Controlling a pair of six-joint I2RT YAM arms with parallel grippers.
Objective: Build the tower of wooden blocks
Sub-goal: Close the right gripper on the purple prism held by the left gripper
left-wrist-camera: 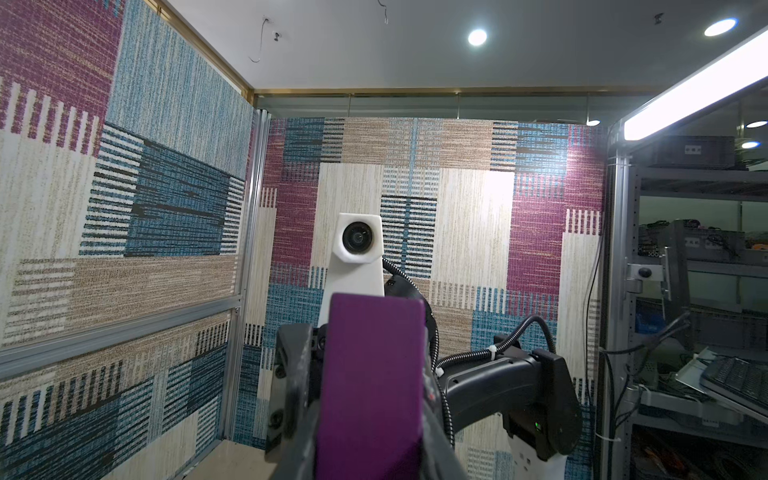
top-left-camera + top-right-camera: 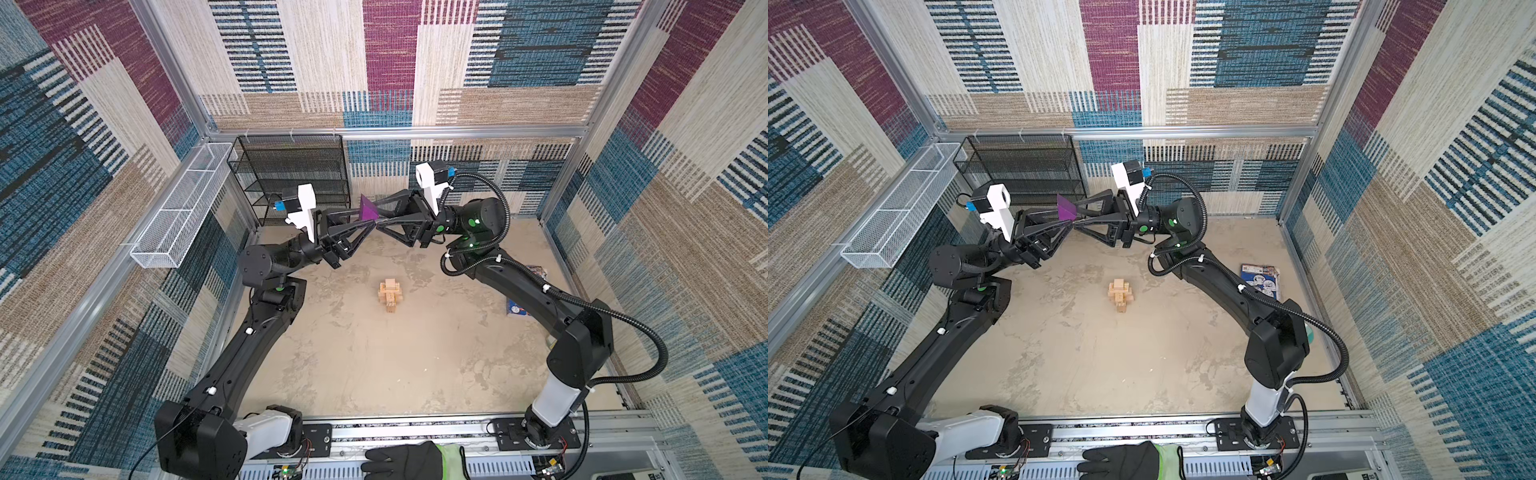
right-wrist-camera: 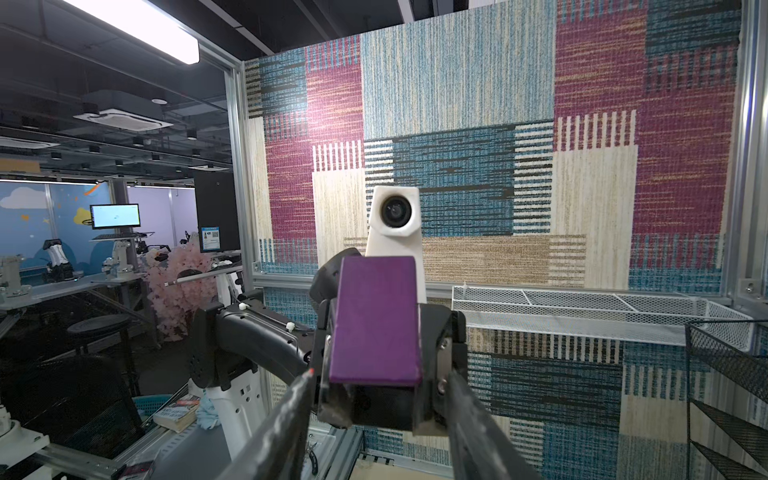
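A sandy, mottled bench point(image 2: 374, 374) fills the floor of a booth lined with patchwork carpet. The landmark is a small tower point(image 2: 389, 294) of pale wood blocks, stacked crosswise with a cube on top, standing alone near the middle of the bench.

Two black robot arms rise from the front rail, one on each side of the tower. They bend inward and meet in the air behind and above it. Behind the tower and to its left, a black wire rack point(image 2: 291, 178) stands against the back wall. Further left of the tower, a long white wire basket point(image 2: 178, 208) hangs on the side wall. In front of the tower, at the front rail, lies a hand in a black glove point(image 2: 411, 459) with a pale green cuff. To the right of the tower, by the bench's edge, lies a blue printed booklet point(image 2: 1260, 278).

The left claw point(image 2: 365, 218) is clamped on a purple wedge point(image 2: 368, 208), holding it high behind the tower, well clear of the top cube. The right claw point(image 2: 378, 216) faces it tip to tip. Its fingers point(image 3: 286, 415) stand apart on either side of the wedge. In the right wrist view a narrow gap shows at each side, so they do not visibly grip the wedge.
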